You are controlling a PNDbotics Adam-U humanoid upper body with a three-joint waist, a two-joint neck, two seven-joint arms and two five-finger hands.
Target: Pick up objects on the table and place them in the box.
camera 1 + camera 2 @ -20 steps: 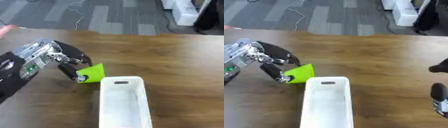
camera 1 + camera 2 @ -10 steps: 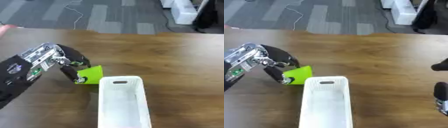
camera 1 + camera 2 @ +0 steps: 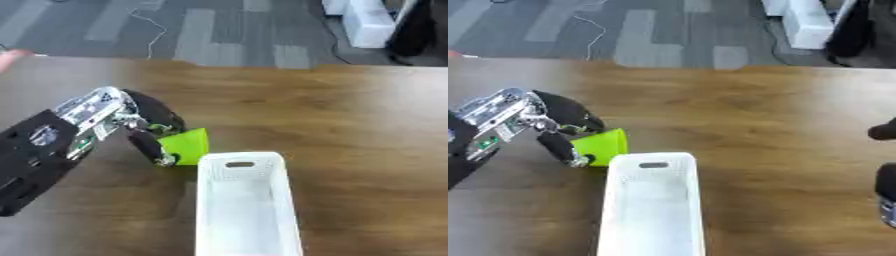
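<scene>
A grey carpeted floor with a pale cable lying on it is being shown beyond the far edge of a brown wooden table (image 3: 350, 115). A long white box (image 3: 245, 205) with a slotted handle at its near-far end is being seen standing on the table, running toward the lower edge of the view; nothing can be made out inside it except a faint pinkish patch at the very bottom edge, which cannot be identified.

Just beside the far left corner of the box, a bright green object (image 3: 185, 145) — wedge-like in outline — is being held. The left hand (image 3: 140, 131) is being shown with its dark fingers and thumb curled round the green object's left side, the arm coming in from the lower left. Whether the object is resting on the table or being lifted off it cannot be told.

At the right edge of the right eye view, the right hand (image 3: 885, 175) is only partly being shown as dark shapes — its fingers cannot be judged.

Compared with a second ago, the green object is being kept in the same place beside the box corner, and the left hand's grasp is being maintained; the arm is appearing slightly lower and further forward, to the right.
</scene>
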